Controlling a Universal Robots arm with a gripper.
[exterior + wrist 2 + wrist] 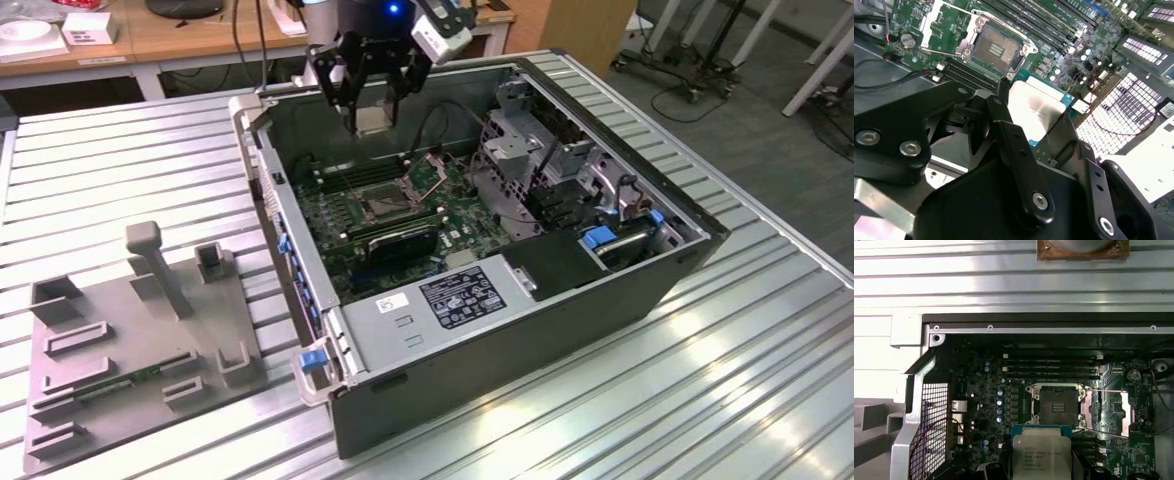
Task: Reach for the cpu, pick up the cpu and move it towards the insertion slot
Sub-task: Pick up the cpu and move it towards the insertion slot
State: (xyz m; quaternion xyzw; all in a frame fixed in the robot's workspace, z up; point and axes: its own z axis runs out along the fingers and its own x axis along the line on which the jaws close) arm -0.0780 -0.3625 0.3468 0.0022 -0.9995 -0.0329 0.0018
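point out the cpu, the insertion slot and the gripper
cpu (1041, 456), first wrist view, middle of its silvery top
insertion slot (1058, 405), first wrist view, its dark centre
gripper (374, 112), exterior view, between its fingertips, shut on the cpu

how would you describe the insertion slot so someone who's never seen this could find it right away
Start at the open computer case on the slatted metal table and look down onto its green motherboard. Near the board's middle sits the insertion slot, a square silver metal frame with a dark centre, its lid frame swung open beside it. Unlike the long thin black memory slots alongside, it is square.
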